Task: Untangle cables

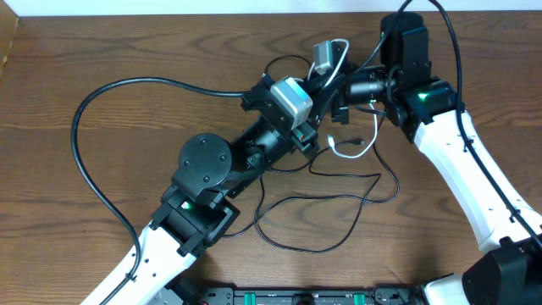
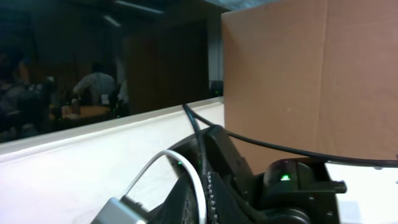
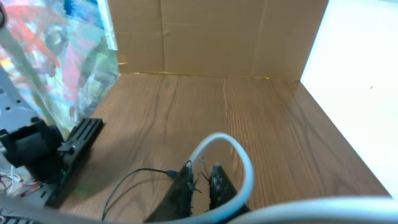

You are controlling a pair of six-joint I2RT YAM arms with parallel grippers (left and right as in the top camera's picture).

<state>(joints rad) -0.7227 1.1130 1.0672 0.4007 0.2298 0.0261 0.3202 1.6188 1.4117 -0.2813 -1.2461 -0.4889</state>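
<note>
A white cable hangs from the grippers, and thin black cables lie tangled on the wooden table below both grippers. My left gripper is shut on the white cable, which runs between its fingers; the grey block near it is the camera on my right gripper. My right gripper sits close beside it. In the right wrist view its fingers stand almost together, the white cable looped round them. A black cable's plug lies just left.
A thick black arm cable arcs over the table's left half. Cardboard walls stand behind the table. Black equipment sits at the left in the right wrist view. The two arms nearly touch above the tangle.
</note>
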